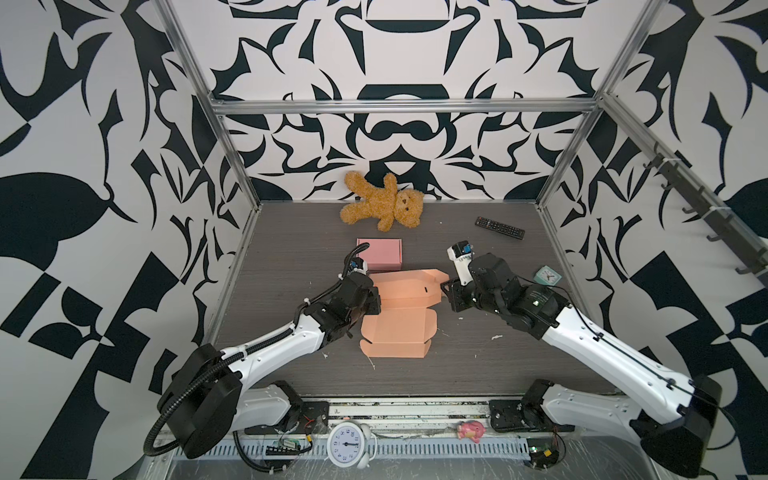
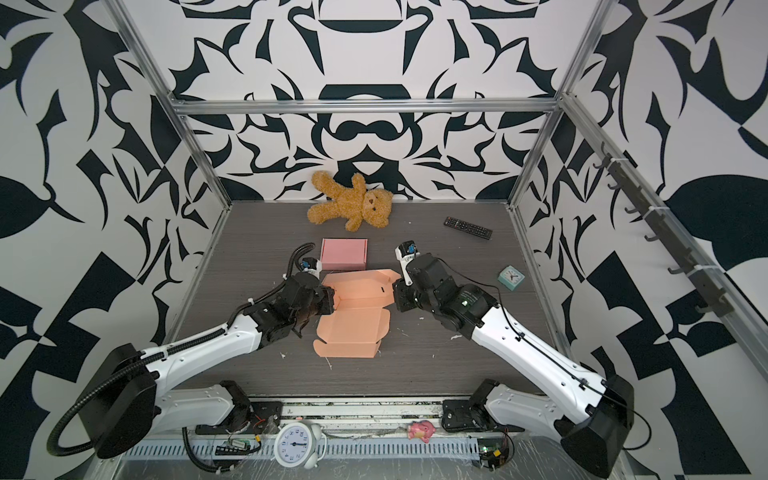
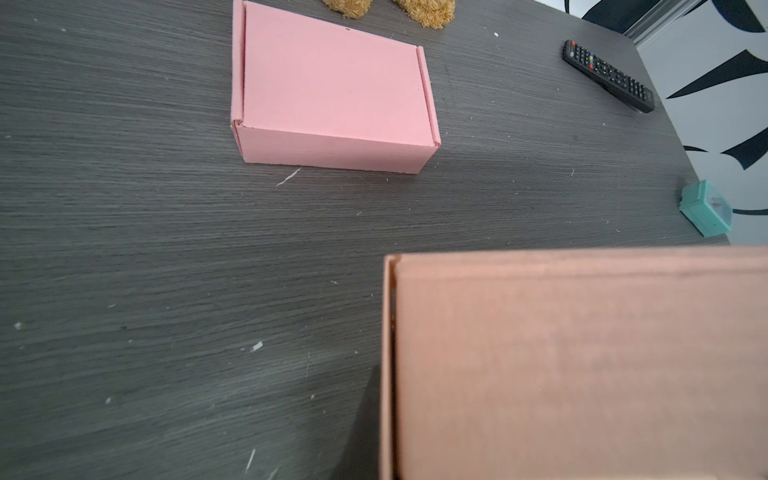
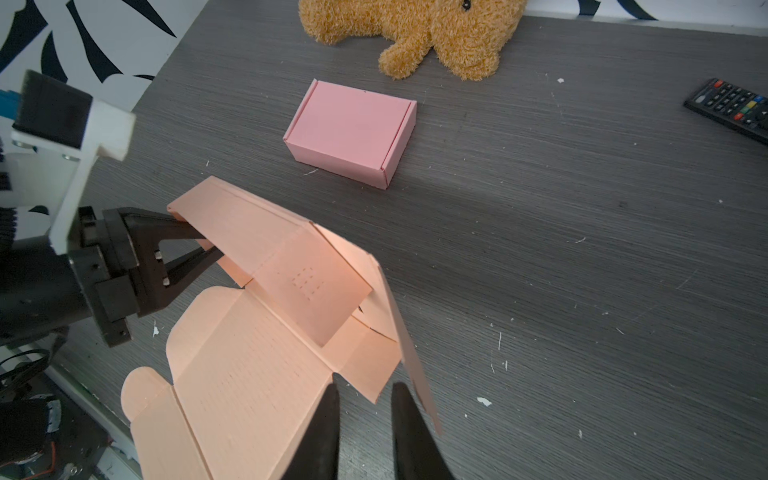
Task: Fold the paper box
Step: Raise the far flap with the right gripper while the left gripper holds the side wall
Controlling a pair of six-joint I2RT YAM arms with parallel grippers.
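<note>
Locate the paper box (image 1: 397, 332) on the table (image 1: 282, 257), between the two grippers: the left gripper (image 1: 376, 300) is at one end of it and the right gripper (image 1: 445, 291) at the opposite end. The box is only partly formed. Its large panel with the rounded tabs lies flat on the table, on the arm-base side of both sets of fingers, while the long wall beyond it is raised and leans over the base. In the right wrist view, check the left gripper (image 4: 203, 243): its black fingers (image 4: 153, 226) converge on the end of that raised wall and are clamped on the card. The left wrist view shows the paper box (image 3: 582, 365) close up and blurred, directly ahead of the camera. Check the right gripper (image 4: 365, 386): its two fingers (image 4: 326, 432) stand apart with a narrow gap, and nothing is clamped between them; a corner of the box base lies on the table below the gap. The upright end flap stands just beside the outer face of one finger; you cannot tell whether it touches. Beyond the fingertips of both grippers, a closed pink box (image 1: 380, 252) sits apart from the paper box, and a teddy bear (image 1: 382, 203) lies farther out. A remote control (image 1: 500, 227) and a small green clock (image 1: 547, 275) lie well to the outer side of the right gripper's fingers.
</note>
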